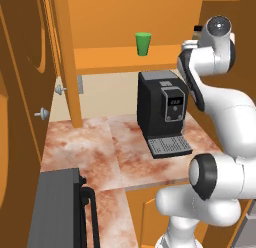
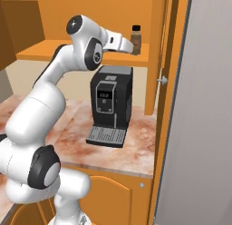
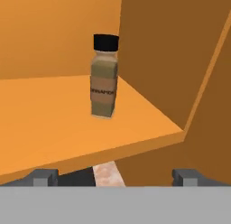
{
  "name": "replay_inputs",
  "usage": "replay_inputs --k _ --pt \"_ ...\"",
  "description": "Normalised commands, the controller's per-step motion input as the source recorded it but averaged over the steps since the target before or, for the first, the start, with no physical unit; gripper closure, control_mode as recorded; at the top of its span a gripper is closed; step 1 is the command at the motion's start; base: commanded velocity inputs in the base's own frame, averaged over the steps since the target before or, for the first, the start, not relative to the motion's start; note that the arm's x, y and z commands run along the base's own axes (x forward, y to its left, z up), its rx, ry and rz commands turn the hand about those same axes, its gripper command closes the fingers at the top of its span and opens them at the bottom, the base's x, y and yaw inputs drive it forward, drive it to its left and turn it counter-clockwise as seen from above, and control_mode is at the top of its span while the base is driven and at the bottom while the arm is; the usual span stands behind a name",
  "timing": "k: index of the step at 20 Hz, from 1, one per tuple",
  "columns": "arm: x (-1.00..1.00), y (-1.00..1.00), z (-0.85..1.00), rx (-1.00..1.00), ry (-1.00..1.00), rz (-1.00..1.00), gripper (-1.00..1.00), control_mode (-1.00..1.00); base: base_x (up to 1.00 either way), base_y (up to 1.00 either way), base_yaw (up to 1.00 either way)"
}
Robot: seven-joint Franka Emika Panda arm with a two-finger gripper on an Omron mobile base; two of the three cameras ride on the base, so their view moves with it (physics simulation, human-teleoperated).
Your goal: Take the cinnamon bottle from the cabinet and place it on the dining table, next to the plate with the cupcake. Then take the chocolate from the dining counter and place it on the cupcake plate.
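The cinnamon bottle [image 3: 104,78] stands upright on the orange cabinet shelf [image 3: 49,119], near the shelf's right wall. It is slim and clear, holds brown powder and has a black cap. My gripper [image 3: 116,178] is open just short of the shelf's front edge, slightly above shelf level, with nothing between its fingertips [image 3: 45,177]. From the right base view the bottle [image 2: 136,39] sits at the right end of the shelf [image 2: 54,49], a short gap beyond my gripper [image 2: 131,49]. The dining table, plate, cupcake and chocolate are out of view.
A green cup [image 1: 143,43] stands further left on the same shelf. A black coffee machine [image 1: 162,109] sits on the marbled counter [image 1: 85,147] right under my arm. Open cabinet doors with silver knobs [image 1: 42,113] flank the shelf. A tall grey panel [image 2: 204,129] rises at the right.
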Motion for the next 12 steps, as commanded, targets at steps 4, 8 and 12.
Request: replay_inputs --k 4,8,12 --pt "0.37 -0.04 -0.16 0.05 -0.08 -0.08 -1.0 -1.0 0.0 0.0 0.0" --pt "0.41 -0.13 -0.06 0.06 0.0 -0.05 -1.0 -1.0 0.0 0.0 0.0" --pt "0.32 -0.03 -0.04 0.08 0.0 0.0 -1.0 -1.0 0.0 0.0 0.0"
